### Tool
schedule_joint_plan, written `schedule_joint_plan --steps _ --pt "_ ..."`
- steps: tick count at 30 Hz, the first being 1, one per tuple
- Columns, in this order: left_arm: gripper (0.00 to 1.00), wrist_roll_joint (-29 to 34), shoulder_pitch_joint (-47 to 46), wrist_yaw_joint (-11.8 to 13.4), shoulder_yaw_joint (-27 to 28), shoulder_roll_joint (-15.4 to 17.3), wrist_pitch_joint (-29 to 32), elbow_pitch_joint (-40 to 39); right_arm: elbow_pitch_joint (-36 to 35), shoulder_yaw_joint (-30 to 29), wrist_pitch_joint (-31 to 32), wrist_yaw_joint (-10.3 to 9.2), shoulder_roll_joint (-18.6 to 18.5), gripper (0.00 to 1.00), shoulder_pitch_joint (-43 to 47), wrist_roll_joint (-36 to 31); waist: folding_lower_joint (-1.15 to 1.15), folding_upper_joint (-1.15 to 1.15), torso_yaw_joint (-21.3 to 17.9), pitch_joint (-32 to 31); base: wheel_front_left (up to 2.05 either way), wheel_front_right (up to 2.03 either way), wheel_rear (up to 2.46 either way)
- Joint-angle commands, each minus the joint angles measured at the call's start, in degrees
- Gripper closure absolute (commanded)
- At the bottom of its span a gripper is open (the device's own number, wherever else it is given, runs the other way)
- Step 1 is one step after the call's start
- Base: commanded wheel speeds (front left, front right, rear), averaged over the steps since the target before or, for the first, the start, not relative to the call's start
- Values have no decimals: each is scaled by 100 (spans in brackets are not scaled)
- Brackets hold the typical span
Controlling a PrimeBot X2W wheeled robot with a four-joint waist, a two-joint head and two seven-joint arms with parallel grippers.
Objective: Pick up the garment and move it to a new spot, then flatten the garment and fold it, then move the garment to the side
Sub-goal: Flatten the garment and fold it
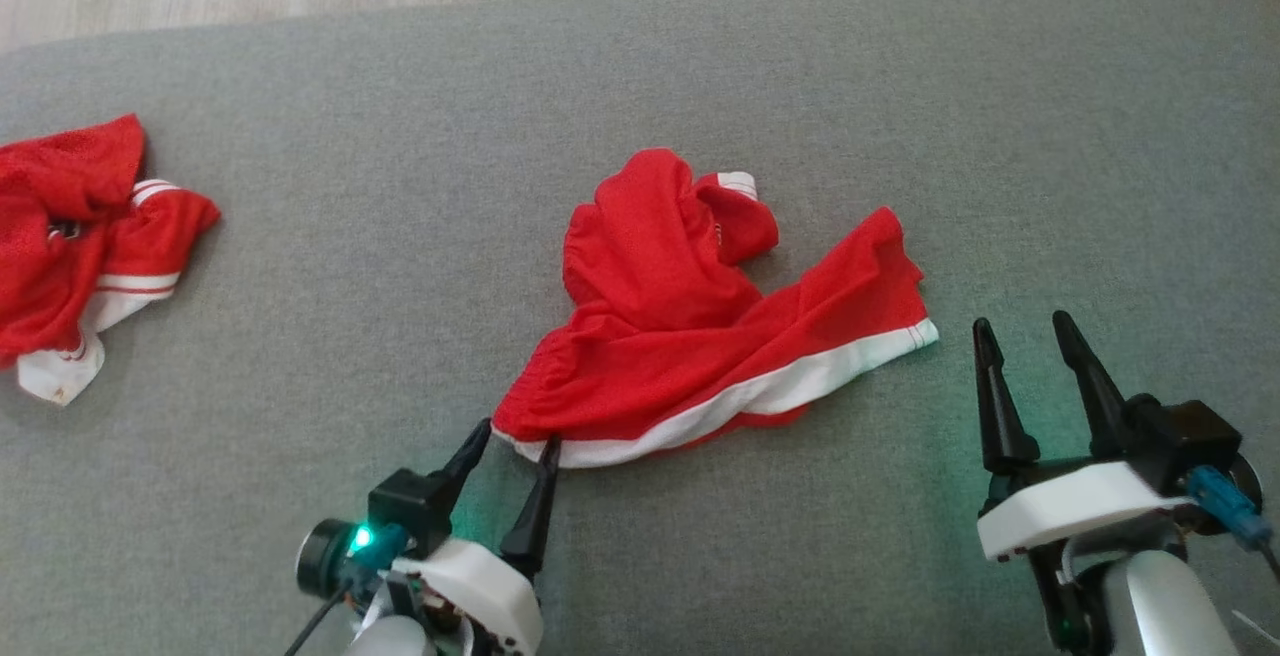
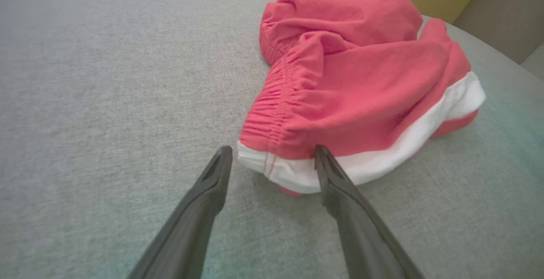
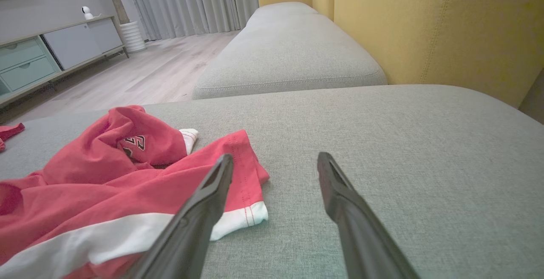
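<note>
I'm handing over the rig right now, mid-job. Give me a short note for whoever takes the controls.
Left gripper: open, fingers straddling the waistband corner of the red shorts, nothing gripped.
Right gripper: open, clear of the cloth, beside the white hem.
The shorts lie crumpled mid-cushion on the grey sofa; another red garment lies far left.
Done: no fold visible. Left: grasp, move, flatten, fold, set aside.

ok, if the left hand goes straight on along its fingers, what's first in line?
The left hand would meet the red garment first: its white-edged near corner sits right at the open fingertips, though whether they touch is unclear.
</note>
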Motion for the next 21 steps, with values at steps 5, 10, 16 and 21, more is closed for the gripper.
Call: schedule_joint_plan --steps 5,10,16,21 --pt "17 -1 -298 -74 81 66 -49 -141 -176 81 -86 -4 -26 0 -260 -49 -1 0 -15 39 0 0 0" --pt "66 -17 -298 -90 28 82 -37 -186 -107 19 -14 -4 -26 0 -258 -68 -1 0 -10 62 0 0 0" --pt "100 -78 -268 -63 53 99 -118 -291 251 27 388 -4 -26 0 -332 -309 -1 0 28 113 0 0 0" --pt "100 -109 -276 -19 74 90 -217 -398 661 144 478 -4 -26 0 -612 -407 -1 0 69 168 0 0 0"
